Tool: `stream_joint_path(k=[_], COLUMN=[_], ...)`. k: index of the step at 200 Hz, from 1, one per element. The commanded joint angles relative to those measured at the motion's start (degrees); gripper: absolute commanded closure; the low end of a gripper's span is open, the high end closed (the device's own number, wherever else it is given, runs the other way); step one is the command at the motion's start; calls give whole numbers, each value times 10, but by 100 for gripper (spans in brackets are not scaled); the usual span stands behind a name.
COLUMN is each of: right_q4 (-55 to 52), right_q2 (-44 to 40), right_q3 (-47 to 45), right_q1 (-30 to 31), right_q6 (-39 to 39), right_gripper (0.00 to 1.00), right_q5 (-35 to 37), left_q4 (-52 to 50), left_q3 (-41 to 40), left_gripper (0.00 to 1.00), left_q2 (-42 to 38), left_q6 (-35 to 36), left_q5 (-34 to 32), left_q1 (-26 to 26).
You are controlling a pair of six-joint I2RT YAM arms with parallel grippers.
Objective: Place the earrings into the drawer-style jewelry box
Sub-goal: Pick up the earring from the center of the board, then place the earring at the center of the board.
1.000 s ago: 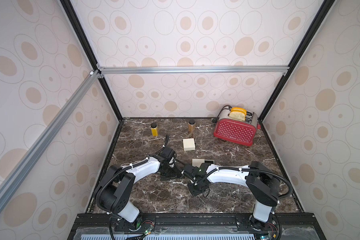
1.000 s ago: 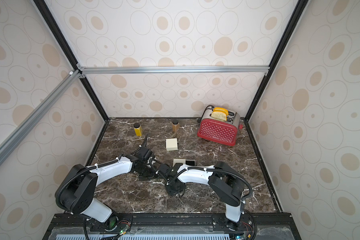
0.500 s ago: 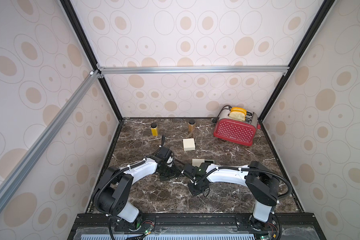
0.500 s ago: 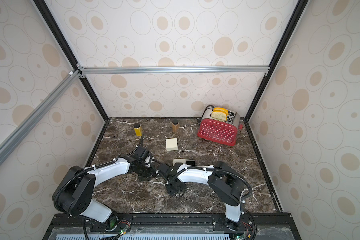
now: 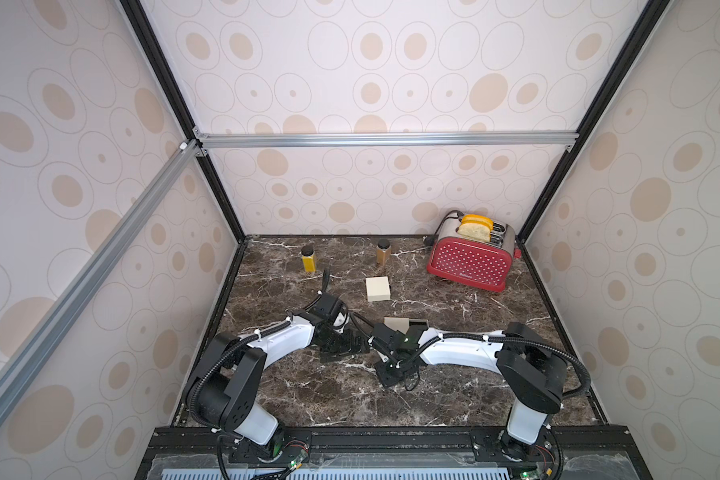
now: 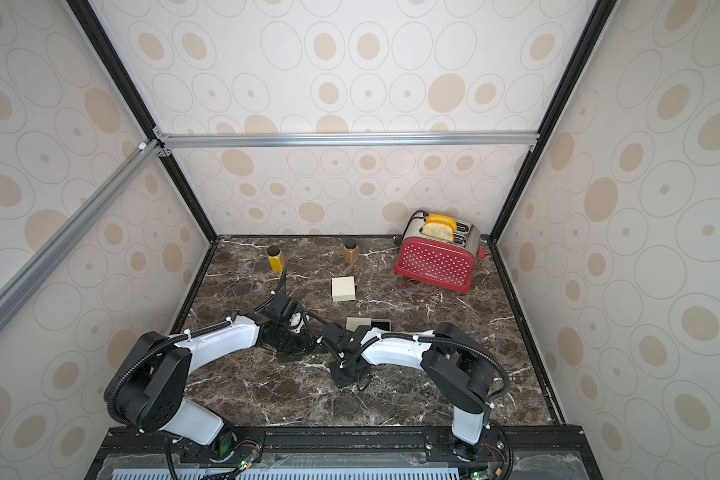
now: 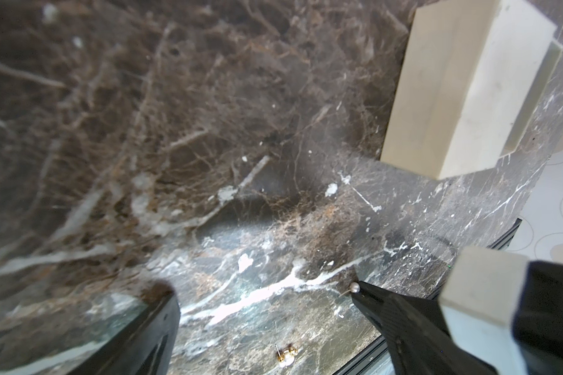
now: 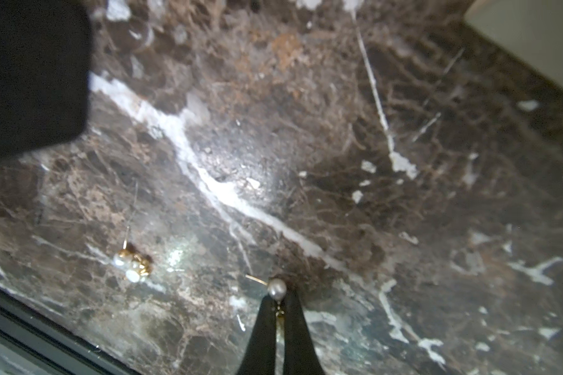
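Right pincer [image 8: 279, 300] has closed on pearl earring [image 8: 276, 288] at its tips.

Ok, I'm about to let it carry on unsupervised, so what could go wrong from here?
The right hand pinches the pearl earring only at its very fingertips, so it may slip out on the way to the jewelry box. The second earring lies loose on the marble tabletop nearby and could get knocked away. The open left hand is close by, so the arms might bump.

We count two gold-and-pearl earrings [image 8: 276, 290] [image 8: 132, 263], two cream rectangular boxes [image 5: 378, 289] [image 5: 395, 323], two black-lidded spice jars [image 5: 308, 258] [image 5: 383, 252], one red dotted toaster [image 5: 470, 262]
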Motion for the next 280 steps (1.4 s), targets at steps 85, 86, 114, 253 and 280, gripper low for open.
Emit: stream_joint_path(k=[85,86,114,253,280], right_q4=[138,139,192,319,301], right_q2=[-98,-99,-135,-228,-215], right_q3=[-118,-120,-163,-262,-254], right_q1=[-40,-40,-58,-124,-125], right_q6=[-36,-36,-32,-10,-9], right_gripper=[100,100,100,100,100], right_q5=[13,13,6,-73,-89], left_q4=[35,36,64,184,197], left_q3=[4,4,8,-1,-9], left_gripper=[1,1,1,1,1], left_q2=[8,8,8,24,25], left_q6=[-22,-22,-31,-71,-76], left_q5=[33,34,59,146,156], left_q1=[12,12,14,16,15])
